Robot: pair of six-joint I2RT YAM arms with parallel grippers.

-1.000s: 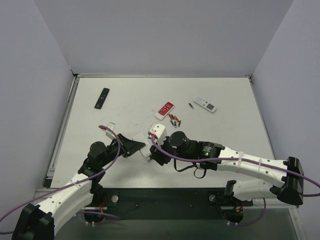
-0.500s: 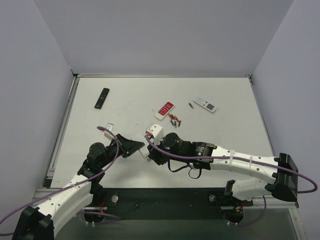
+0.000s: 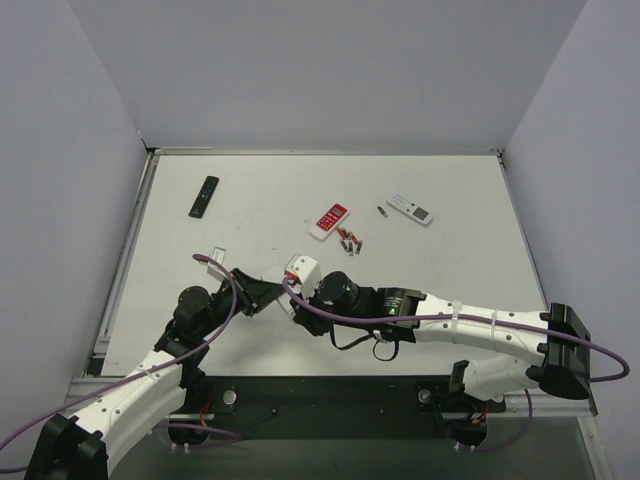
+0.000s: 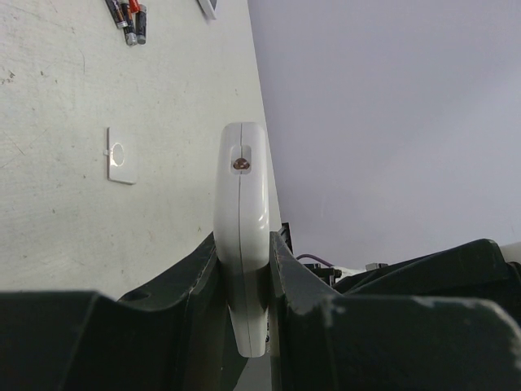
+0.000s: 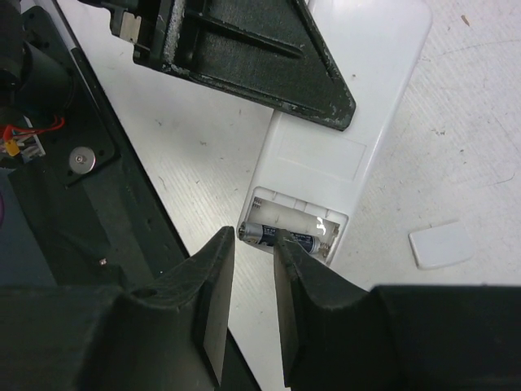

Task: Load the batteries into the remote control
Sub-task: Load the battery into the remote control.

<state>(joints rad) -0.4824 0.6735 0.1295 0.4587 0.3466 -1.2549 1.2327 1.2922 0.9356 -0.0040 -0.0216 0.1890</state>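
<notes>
Left gripper [image 4: 244, 273] clamped on white remote control [image 4: 242, 195] at frame centre; right gripper [image 5: 254, 238] narrowly parted, tips at battery [image 5: 299, 241] lying in the remote's open compartment, lower centre.

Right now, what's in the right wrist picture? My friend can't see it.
A white remote control, back up, battery slot open, has one battery inside, with the right claw poised right at it. The left claw clamps the remote's far end; a small white cover lies nearby.
</notes>
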